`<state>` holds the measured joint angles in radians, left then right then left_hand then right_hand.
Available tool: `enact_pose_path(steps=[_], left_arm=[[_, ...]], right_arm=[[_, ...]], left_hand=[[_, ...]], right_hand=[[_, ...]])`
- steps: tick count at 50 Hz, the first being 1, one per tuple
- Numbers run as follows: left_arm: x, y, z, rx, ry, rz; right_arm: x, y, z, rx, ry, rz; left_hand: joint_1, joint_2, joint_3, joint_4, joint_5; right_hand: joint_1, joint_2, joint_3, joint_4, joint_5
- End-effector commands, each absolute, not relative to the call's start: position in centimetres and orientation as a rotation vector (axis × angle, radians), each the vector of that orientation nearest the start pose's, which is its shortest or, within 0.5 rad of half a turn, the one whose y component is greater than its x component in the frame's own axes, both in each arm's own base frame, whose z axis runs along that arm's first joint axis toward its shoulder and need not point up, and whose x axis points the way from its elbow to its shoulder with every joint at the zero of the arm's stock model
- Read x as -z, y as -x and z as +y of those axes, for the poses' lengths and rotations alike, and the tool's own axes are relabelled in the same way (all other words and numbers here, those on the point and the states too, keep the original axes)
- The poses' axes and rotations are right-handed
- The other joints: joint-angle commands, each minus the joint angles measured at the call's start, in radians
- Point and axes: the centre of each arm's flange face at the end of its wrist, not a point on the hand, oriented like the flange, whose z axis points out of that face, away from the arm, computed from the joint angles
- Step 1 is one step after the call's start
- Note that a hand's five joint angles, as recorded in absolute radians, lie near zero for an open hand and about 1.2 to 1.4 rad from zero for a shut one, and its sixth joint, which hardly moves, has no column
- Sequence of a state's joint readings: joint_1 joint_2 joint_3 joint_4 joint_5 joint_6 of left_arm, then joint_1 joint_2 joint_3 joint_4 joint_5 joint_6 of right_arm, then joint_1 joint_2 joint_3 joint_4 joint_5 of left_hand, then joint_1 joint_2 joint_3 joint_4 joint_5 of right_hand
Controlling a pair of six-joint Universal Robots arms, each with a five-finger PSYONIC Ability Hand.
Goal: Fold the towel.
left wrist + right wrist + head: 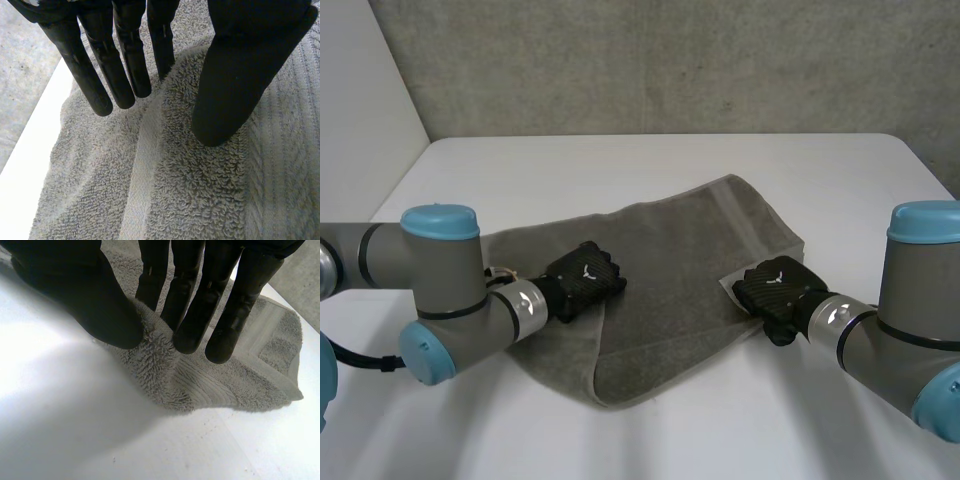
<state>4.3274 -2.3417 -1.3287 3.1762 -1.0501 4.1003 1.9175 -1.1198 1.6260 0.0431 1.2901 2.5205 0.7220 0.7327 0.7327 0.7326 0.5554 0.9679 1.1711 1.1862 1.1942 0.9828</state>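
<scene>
A grey towel [690, 240] lies partly folded on the white table [620, 160], with a doubled layer along its near side. My left hand [585, 278] rests on the towel's left part at the edge of the upper layer. In the left wrist view its straight fingers [125, 65] stand on the lower layer and its thumb [235, 85] on the upper layer, with the terry edge [165, 150] between them and not squeezed. My right hand [775, 285] is at the towel's right edge. There its thumb [110, 325] and fingers [195, 305] pinch a bunched bit of towel [160, 355].
Bare white table [75, 430] spreads in front of the towel and to both sides. A grey concrete wall [670, 60] rises behind the table's far edge. A strip of table [20, 190] runs beside the towel by my left hand.
</scene>
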Motion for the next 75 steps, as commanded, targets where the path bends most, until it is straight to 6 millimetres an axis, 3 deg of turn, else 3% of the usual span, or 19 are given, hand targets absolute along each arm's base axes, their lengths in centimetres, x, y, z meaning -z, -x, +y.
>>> enact_pose_path(steps=[1,6,16,19,21,25,26,30,48,52,55,56,63,66,68,71,73,74,75], left_arm=[[-11.8,30.2,-29.5,-1.675,1.852,-1.725],[-13.0,29.8,-29.7,-1.714,1.840,-1.726],[-13.3,28.6,-28.6,-1.682,1.831,-1.770],[-14.3,27.8,-28.6,-1.708,1.813,-1.789],[-16.3,27.3,-28.3,-1.759,1.796,-1.782],[-17.5,27.0,-27.5,-1.783,1.783,-1.771],[-17.6,26.9,-27.1,-1.774,1.761,-1.782],[-17.0,26.8,-26.5,-1.713,1.686,-1.829],[-14.7,26.7,-26.4,-1.625,1.670,-1.868],[-14.1,26.7,-26.6,-1.608,1.672,-1.884],[-13.9,26.7,-26.6,-1.602,1.676,-1.890],[-13.7,26.7,-26.7,-1.602,1.677,-1.893],[-13.2,26.5,-27.6,-1.661,1.674,-1.920],[-13.7,26.7,-28.6,-1.746,1.669,-1.905],[-15.6,27.3,-30.7,-1.908,1.649,-1.831],[-17.0,27.5,-32.0,-2.006,1.631,-1.786],[-20.5,27.7,-35.0,-2.235,1.566,-1.670],[-20.5,27.7,-35.0,-2.236,1.566,-1.669],[-22.6,27.8,-36.4,-2.359,1.501,-1.590]], right_arm=[[-14.8,-25.7,-25.1,1.505,1.405,2.226],[-14.8,-25.7,-25.1,1.507,1.404,2.227],[-15.4,-25.7,-25.7,1.545,1.396,2.227],[-15.6,-25.7,-25.8,1.557,1.393,2.227],[-16.6,-25.7,-26.2,1.598,1.384,2.212],[-17.2,-25.4,-26.4,1.618,1.371,2.210],[-17.3,-25.5,-26.3,1.619,1.366,2.206],[-16.8,-25.7,-25.9,1.593,1.377,2.206],[-15.8,-25.7,-25.4,1.544,1.395,2.217],[-15.8,-25.7,-25.3,1.542,1.395,2.219],[-15.7,-25.6,-25.4,1.539,1.394,2.225],[-15.7,-25.7,-25.3,1.541,1.395,2.224],[-15.8,-25.9,-25.8,1.552,1.401,2.208],[-16.6,-26.3,-26.8,1.616,1.424,2.170],[-17.9,-27.0,-28.8,1.731,1.453,2.123],[-19.3,-27.5,-30.0,1.820,1.446,2.078],[-23.1,-28.8,-32.7,2.066,1.378,1.955],[-23.1,-28.8,-32.7,2.067,1.377,1.954],[-25.6,-29.5,-33.9,2.235,1.298,1.861]], left_hand=[[0.674,0.663,0.663,0.664,0.666],[0.674,0.664,0.664,0.664,0.666],[0.674,0.664,0.664,0.664,0.666],[0.674,0.664,0.664,0.664,0.666],[0.674,0.664,0.664,0.664,0.666],[0.674,0.664,0.664,0.664,0.666],[0.471,0.461,0.461,0.461,0.463],[0.252,0.241,0.241,0.241,0.244],[0.246,0.235,0.235,0.235,0.238],[0.299,0.288,0.288,0.288,0.291],[0.469,0.458,0.458,0.459,0.461],[0.661,0.650,0.650,0.650,0.653],[0.674,0.664,0.664,0.664,0.666],[0.674,0.664,0.664,0.664,0.666],[0.674,0.664,0.664,0.664,0.666],[0.674,0.664,0.664,0.664,0.666],[0.674,0.664,0.664,0.664,0.666],[0.674,0.664,0.664,0.664,0.666],[0.674,0.664,0.664,0.664,0.666]], right_hand=[[0.428,0.225,0.210,0.202,0.239],[0.428,0.225,0.210,0.202,0.239],[0.428,0.225,0.210,0.202,0.239],[0.428,0.225,0.210,0.202,0.239],[0.428,0.225,0.210,0.202,0.239],[0.428,0.225,0.210,0.202,0.239],[0.428,0.225,0.210,0.202,0.239],[0.428,0.225,0.210,0.202,0.239],[0.428,0.225,0.210,0.202,0.239],[0.428,0.225,0.210,0.202,0.239],[0.428,0.225,0.210,0.202,0.239],[0.428,0.225,0.210,0.202,0.239],[0.428,0.225,0.210,0.202,0.239],[0.428,0.225,0.210,0.202,0.239],[0.428,0.225,0.210,0.202,0.239],[0.428,0.225,0.210,0.202,0.239],[0.428,0.225,0.210,0.202,0.239],[0.428,0.225,0.210,0.202,0.239],[0.428,0.225,0.210,0.202,0.239]])
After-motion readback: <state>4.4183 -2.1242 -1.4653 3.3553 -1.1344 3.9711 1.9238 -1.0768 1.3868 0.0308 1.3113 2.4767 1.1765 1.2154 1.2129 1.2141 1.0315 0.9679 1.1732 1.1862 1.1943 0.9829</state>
